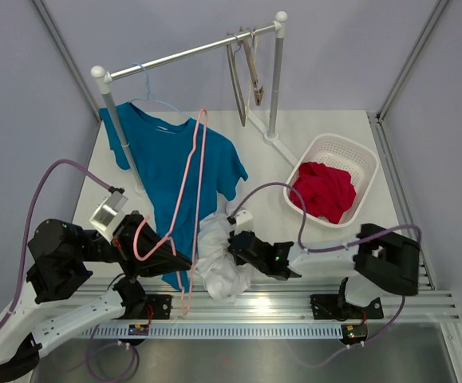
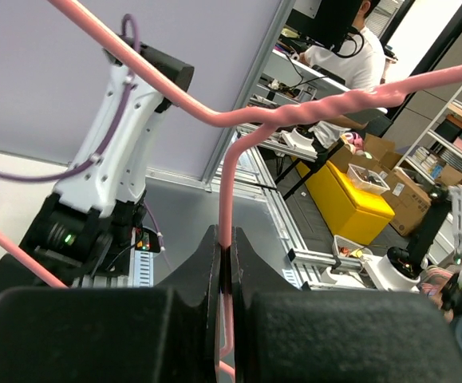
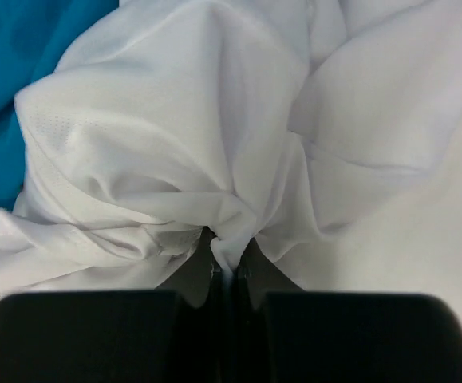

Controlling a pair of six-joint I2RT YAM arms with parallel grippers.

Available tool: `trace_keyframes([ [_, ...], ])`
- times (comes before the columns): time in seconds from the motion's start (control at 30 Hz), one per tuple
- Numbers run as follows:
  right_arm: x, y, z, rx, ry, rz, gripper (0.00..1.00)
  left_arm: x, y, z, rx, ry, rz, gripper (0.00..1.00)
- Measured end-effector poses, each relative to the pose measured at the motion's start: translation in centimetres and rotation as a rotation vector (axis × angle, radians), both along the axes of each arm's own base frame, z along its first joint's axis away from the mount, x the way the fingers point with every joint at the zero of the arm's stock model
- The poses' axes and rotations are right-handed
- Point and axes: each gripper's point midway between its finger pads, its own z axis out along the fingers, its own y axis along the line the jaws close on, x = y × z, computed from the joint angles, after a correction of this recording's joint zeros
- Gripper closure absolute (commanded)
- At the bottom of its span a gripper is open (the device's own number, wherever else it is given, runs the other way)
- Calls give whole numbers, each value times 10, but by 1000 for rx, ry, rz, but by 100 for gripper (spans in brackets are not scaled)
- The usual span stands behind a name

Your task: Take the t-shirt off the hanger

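White t-shirt (image 1: 217, 267) bunched on table (image 1: 326, 132), one fold pinched in closed right gripper (image 3: 231, 270). Pink hanger (image 1: 192, 167) clamped tight in left gripper (image 2: 226, 263).

The t-shirt (image 1: 219, 262) is white, the hanger (image 1: 184, 191) pink, the hung shirt (image 1: 163, 163) teal.

The white t-shirt (image 3: 215, 120) is fine pin-holed sports mesh with a soft sheen, and the blue t-shirt (image 1: 163, 159) beside it looks a flatter, matt cloth. The pink hanger (image 2: 294, 112) is smooth, faintly glossy coated wire against the matt, slightly grainy black of the left gripper (image 2: 225, 249). Up top, the rail (image 1: 191, 54) is bright bare metal, and the basket (image 1: 365, 171) is white slotted plastic.
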Motion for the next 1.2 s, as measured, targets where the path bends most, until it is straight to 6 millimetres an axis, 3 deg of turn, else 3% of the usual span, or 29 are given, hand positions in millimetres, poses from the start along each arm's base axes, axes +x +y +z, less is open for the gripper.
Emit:
trace_keyframes([
  [0.1,-5,-31,33,18,-41,-56,100,1,0,0,-3,-6,5,100],
  [0.2,-9,-62,112,167,-132,-110,100,2,0,0,-6,-10,16,100],
  [0.3,-1,-109,203,352,-267,-220,100,8,-2,-2,-6,-4,41,100],
  [0.47,25,-187,319,420,-507,-455,100,24,-10,-14,14,35,104,100],
  [0.53,45,-218,348,370,-590,-567,100,28,-11,-16,17,44,122,100],
  [0.6,64,-248,363,302,-652,-684,100,30,-12,-17,17,48,135,100],
  [0.7,100,-288,368,177,-693,-837,100,33,-11,-17,14,53,152,100],
  [0.83,146,-320,344,72,-656,-932,100,35,-11,-23,15,60,167,100],
  [1.03,213,-343,276,96,-495,-947,100,39,-12,-28,24,71,180,100],
  [1.2,219,-342,217,161,-372,-941,100,40,-13,-31,26,74,183,100],
])
